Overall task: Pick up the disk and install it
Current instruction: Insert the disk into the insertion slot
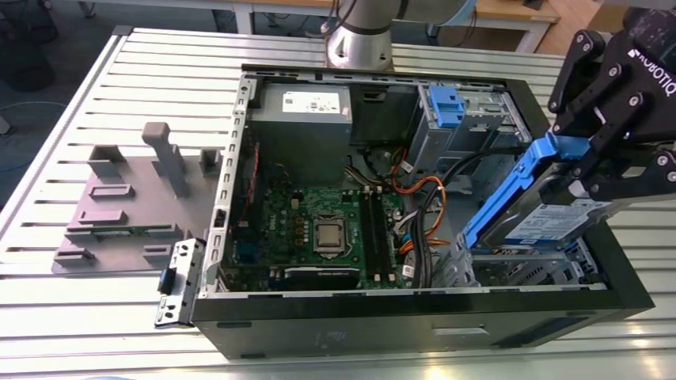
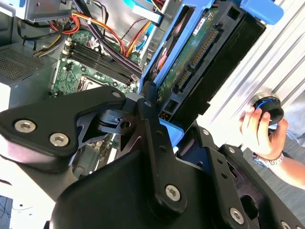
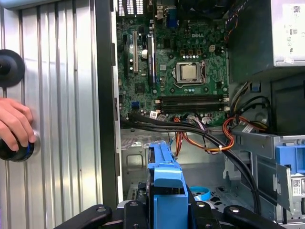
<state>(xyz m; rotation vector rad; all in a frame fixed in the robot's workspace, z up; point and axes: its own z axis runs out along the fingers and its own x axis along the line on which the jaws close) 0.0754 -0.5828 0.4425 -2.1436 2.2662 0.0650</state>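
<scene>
The disk (image 1: pixel 552 220) is a silver drive with a blue-and-white label and blue plastic rails. It hangs tilted, one end down, over the drive cage (image 1: pixel 528 267) in the near corner of the open computer case (image 1: pixel 401 317), at the exterior view's right. My black gripper (image 1: pixel 597 170) is shut on its upper part. The second wrist view shows the disk's green circuit board (image 2: pixel 200 62) beside the gripper's fingers. In the first wrist view a blue rail of the disk (image 3: pixel 164 176) stands straight out of the gripper (image 3: pixel 164 212) above the case floor.
Inside the case are the motherboard (image 1: pixel 317 229), a grey power-supply box (image 1: pixel 306 107), a blue latch (image 1: pixel 449 107) and orange and black cables (image 1: pixel 417 198). A grey fixture (image 1: pixel 116 206) lies left of the case. A person's hand (image 2: pixel 259 129) rests on a black knob beside the case.
</scene>
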